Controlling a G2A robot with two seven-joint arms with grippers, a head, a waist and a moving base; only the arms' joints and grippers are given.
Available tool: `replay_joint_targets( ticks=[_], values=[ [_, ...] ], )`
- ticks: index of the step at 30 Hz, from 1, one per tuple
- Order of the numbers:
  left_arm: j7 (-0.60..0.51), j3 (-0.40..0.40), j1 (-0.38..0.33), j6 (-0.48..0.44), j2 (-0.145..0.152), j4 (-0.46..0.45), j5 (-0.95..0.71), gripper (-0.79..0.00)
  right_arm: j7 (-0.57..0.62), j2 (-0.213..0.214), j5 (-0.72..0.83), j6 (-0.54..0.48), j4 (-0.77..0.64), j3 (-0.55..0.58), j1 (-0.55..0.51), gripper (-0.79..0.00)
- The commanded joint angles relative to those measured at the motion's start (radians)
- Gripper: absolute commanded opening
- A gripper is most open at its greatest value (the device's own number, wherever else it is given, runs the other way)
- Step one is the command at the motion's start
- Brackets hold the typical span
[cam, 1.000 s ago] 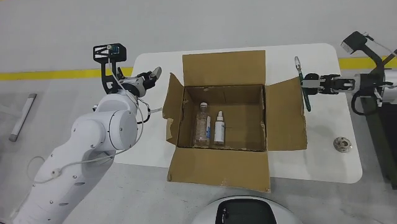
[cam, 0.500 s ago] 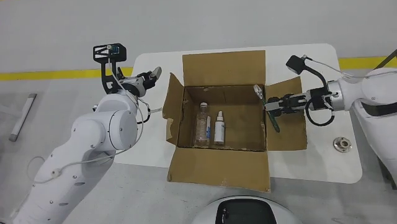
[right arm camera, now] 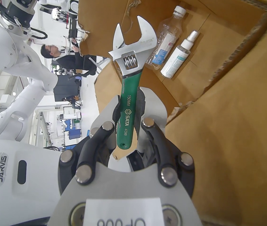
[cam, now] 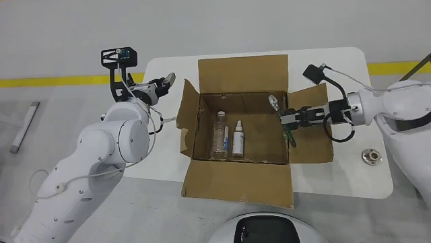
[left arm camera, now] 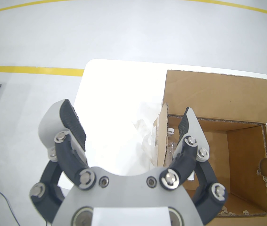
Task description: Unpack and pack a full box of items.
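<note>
An open cardboard box [cam: 262,154] stands mid-table with its flaps spread. Inside lie a clear plastic bottle [cam: 219,135] [right arm camera: 166,43] and a white spray bottle [cam: 238,139] [right arm camera: 178,56], side by side. My right gripper [cam: 291,120] [right arm camera: 128,109] is shut on the green handle of an adjustable wrench [cam: 281,116] [right arm camera: 131,71], held over the box's right wall with the steel head pointing into the box. Left of the box, my left gripper [cam: 161,85] [left arm camera: 128,123] hangs open above the table with nothing between its fingers.
A small round metal part [cam: 371,155] lies on the white table [cam: 350,176] right of the box. The box's right flap [cam: 310,128] lies under my right arm. Crumpled clear wrap [left arm camera: 147,128] sits by the box's left flap.
My right arm has carried the wrench leftward from over the table's right side to above the box's right wall. The left arm has kept still.
</note>
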Motion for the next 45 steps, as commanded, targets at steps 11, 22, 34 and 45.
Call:
replay_joint_targets(
  ticks=[11,22,34,45],
  values=[
    [0.0,0.0,0.0,0.0,0.0,0.0,0.0,0.0,-0.18,-0.061,-0.177,0.398,0.051,-0.374,0.169,-0.785],
    [0.0,0.0,0.0,0.0,0.0,0.0,0.0,0.0,-0.323,-0.131,-0.229,0.618,0.161,-0.575,0.277,-0.785],
    [0.0,0.0,0.0,0.0,0.0,0.0,0.0,0.0,-0.318,-0.142,-0.23,0.618,0.187,-0.599,0.296,-0.785],
    [0.0,0.0,0.0,0.0,0.0,0.0,0.0,0.0,-0.346,-0.147,-0.341,0.634,0.164,-0.651,0.285,-0.785]
  ],
)
